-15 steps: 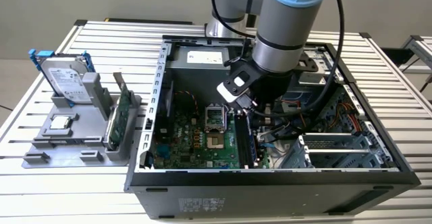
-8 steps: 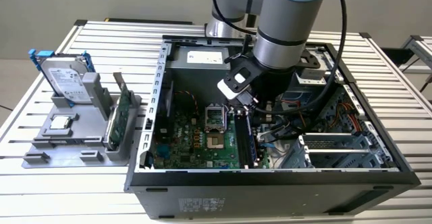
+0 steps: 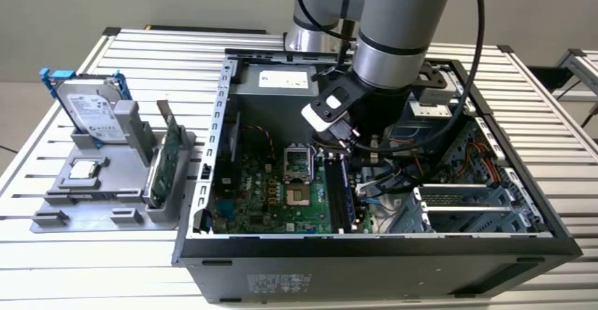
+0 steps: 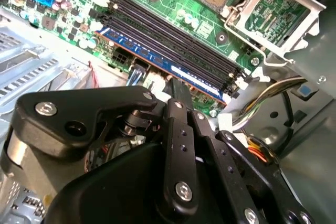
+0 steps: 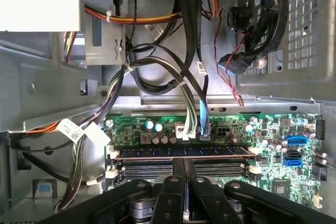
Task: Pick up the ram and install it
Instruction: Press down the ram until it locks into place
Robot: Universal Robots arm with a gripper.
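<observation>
The ram is a long thin stick with a blue label. It stands on edge in the outermost of the black memory slots, next to the motherboard's edge. In the first wrist view the ram runs across the board below the cable plugs. My gripper is down inside the computer case, its black fingers brought together, and its tips hang clear above the stick's top edge near the middle. In the exterior view my gripper hangs over the slots, and the ram shows as a thin blue line.
Bundles of cables hang close behind the slots. The open CPU socket lies beside them. Outside the case, at the exterior view's left, a grey holder carries a silver hard drive and a green circuit card.
</observation>
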